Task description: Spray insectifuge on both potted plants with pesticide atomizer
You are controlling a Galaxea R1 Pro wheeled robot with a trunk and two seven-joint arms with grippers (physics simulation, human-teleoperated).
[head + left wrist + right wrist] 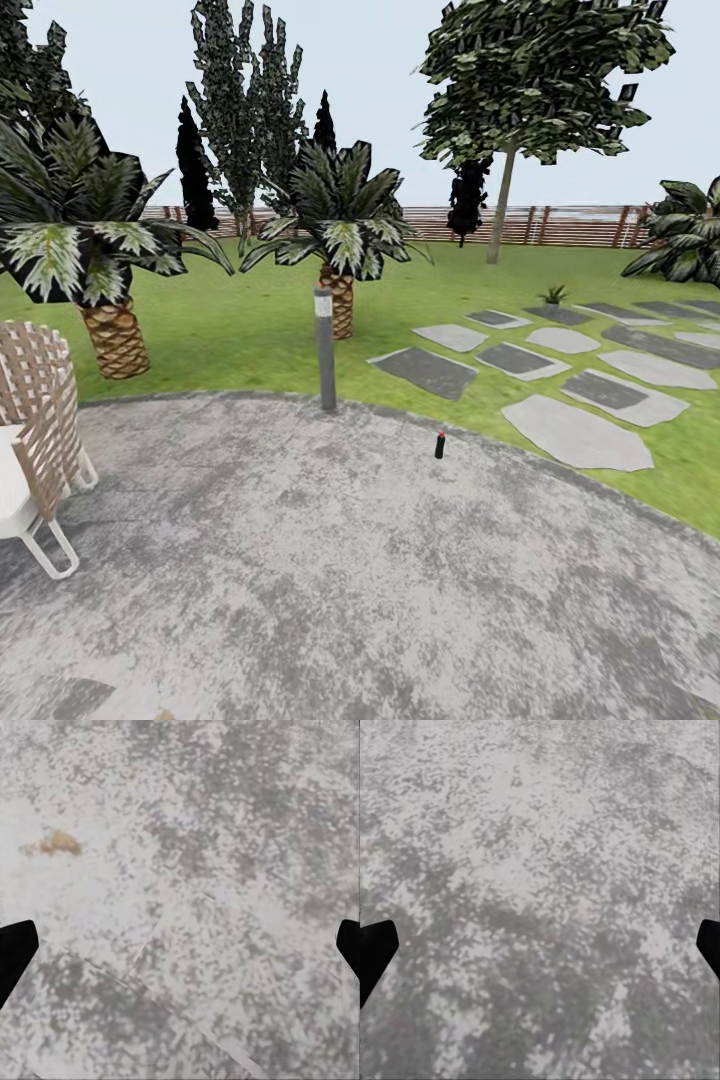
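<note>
Atomizer (439,445) upright on the patio (300,560), near its lawn (250,330) edge
Both my grippers, L (180,945) & R (540,945), hang over paving, fingers wide apart, holding nothing

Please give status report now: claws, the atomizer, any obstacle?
Both claws open, empty, over patio. Small dark bottle, likely atomizer, upright near patio edge. Post stands left of it; path clear.

Atomizer (439,445) on patio (300,580), right of post (325,350).

Atomizer (439,445) on grey patio (330,570)
</note>
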